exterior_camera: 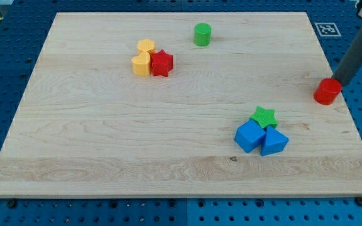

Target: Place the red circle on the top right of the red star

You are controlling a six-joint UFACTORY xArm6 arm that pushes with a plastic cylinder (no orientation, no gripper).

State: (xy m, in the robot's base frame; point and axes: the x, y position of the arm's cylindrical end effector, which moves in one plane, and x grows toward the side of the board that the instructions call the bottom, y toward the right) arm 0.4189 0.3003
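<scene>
The wooden counter (105, 144) fills most of the view, a pale board lying on a blue perforated base. The largest pieces on it are two blue blocks touching each other toward the view's lower right, a blue cube-like block (250, 136) and a blue wedge-shaped block (274, 142), with a green star (263, 116) pressed against their upper side. Toward the upper left sits a tight cluster: two yellow blocks (143, 59) with the red star (162, 63) touching them on the view's right. A green cylinder (202, 34) stands alone near the top edge. The red circle (327, 91) is near the counter's right edge, well apart from the red star. The tool is a plain rod with nothing to open or close; my tip (342, 81) rests just at the circle's upper right, touching or nearly so. The circle looks light, rigid and smooth, so it should slide easily but may roll off a glancing contact; pushing squarely through its middle from the right side seems safest.
</scene>
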